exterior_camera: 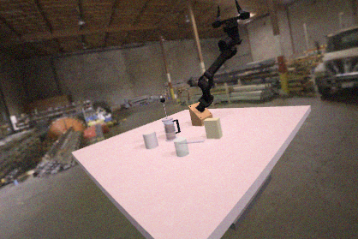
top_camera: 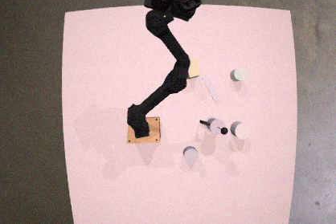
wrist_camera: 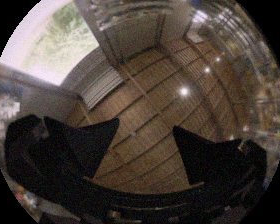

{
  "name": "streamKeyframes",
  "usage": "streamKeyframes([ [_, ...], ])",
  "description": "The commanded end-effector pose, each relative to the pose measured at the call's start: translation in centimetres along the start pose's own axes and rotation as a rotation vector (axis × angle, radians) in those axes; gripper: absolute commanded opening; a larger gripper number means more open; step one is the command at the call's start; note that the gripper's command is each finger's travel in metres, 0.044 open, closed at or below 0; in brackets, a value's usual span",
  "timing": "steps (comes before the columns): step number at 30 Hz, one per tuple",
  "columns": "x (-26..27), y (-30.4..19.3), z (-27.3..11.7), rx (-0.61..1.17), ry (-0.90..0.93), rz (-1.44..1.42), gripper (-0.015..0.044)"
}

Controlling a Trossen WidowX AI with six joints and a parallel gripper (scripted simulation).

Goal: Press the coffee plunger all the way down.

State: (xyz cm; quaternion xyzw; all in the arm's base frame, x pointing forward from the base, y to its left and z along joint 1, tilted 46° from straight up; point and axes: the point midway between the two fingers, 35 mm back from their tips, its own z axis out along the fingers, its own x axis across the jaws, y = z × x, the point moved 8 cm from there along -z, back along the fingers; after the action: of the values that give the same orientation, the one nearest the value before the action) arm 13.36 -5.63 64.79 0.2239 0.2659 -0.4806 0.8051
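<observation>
So in the exterior shot, the press (top_camera: 217, 126) (exterior_camera: 170, 129) stands upright between a pale cup (top_camera: 241, 130) (exterior_camera: 150, 140) and the wood block (top_camera: 154, 136) (exterior_camera: 198, 117), plunger knob (top_camera: 224, 131) (exterior_camera: 163, 99) way up; further right, the gripper (exterior_camera: 227, 9) (wrist_camera: 147, 124) points upward, fingers wide apart.

Upright cylindrical coffee press (top_camera: 216, 126) (exterior_camera: 170, 130) on a pink tabletop, clear-looking body with darker contents, 1 black side handle, plunger (top_camera: 224, 131) (exterior_camera: 163, 99) raised high, thin rod topped by 1 round black knob
</observation>
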Motion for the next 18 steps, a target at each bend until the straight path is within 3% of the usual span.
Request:
streamKeyframes([
  [1, 0.0, -0.2, 0.0, 0.008, -0.003, -0.004, 0.0426],
  [18, -2.7, -8.1, -1.0, 0.36, -0.241, -0.282, 0.044],
])
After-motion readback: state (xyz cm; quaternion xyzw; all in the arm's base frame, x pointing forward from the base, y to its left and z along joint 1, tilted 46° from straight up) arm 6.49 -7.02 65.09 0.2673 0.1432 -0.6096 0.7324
